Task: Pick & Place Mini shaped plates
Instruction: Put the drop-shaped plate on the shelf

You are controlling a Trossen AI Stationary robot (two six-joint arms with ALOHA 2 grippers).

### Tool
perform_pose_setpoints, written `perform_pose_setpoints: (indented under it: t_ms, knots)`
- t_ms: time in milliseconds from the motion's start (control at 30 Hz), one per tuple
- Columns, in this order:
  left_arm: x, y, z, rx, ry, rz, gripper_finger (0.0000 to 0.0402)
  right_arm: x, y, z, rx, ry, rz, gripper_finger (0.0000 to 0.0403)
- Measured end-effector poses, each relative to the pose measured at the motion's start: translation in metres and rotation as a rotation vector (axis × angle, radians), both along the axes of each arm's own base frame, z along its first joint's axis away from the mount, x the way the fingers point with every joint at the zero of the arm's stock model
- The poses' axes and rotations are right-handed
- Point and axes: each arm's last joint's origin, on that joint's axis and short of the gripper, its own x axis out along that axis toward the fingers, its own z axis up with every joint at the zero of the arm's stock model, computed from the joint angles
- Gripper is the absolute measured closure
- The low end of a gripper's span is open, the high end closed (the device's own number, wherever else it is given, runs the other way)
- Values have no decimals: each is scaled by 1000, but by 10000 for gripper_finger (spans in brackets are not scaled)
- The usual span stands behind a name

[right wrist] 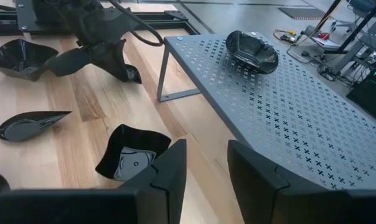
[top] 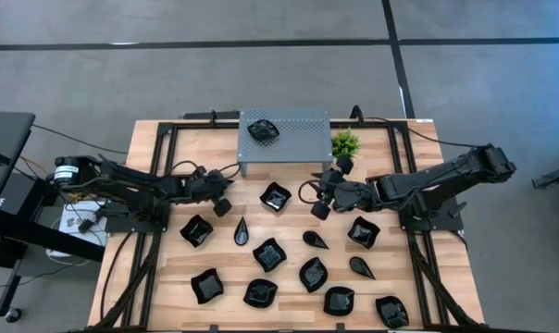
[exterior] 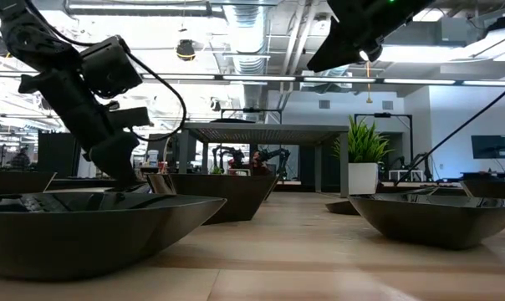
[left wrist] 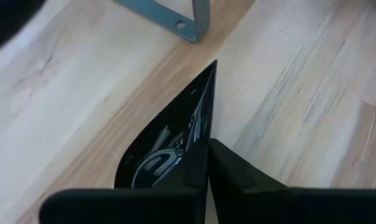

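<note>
Black glossy teardrop plate (left wrist: pixel 169 155) is pinched by its edge in your left gripper (top: pixel 222 205) jaws; thin grip may slip. Right gripper (top: pixel 322 197) jaws part-open, empty.

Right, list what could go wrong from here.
1. The left gripper has shut on just the rim of a teardrop plate; held by so thin and glossy an edge, it may slip or swing when lifted.
2. The grey stand, with one plate already on it, sits close by; its leg could catch the plate on the way up.
3. The right gripper hovers open nearby, so the arms may crowd.
</note>
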Motion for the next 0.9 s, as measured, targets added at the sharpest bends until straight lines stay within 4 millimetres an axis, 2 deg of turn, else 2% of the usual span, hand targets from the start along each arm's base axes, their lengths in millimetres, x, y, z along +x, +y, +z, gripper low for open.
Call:
perform_pose_setpoints:
  t_ms: [133, 267, 400, 533, 633, 767, 900]
  knots:
    - [4, -11, 9, -48, -63, -60, 395, 0, 0, 0, 0, 0, 0, 291]
    - [14, -35, 38, -119, -210, -211, 395, 0, 0, 0, 0, 0, 1, 291]
    - [19, -59, 74, -43, -334, -387, 396, 0, 0, 0, 1, 0, 1, 291]
    - [26, -73, 107, 119, -379, -587, 397, 0, 0, 0, 5, 2, 13, 291]
    - [39, -73, 130, 267, -373, -726, 396, 1, 1, 1, -7, -1, 24, 291]
    - [72, -62, 154, 394, -346, -850, 397, 2, 1, 3, -10, -22, 28, 291]
    - [111, -37, 158, 469, -264, -913, 395, 2, 1, 3, -11, -20, 28, 291]
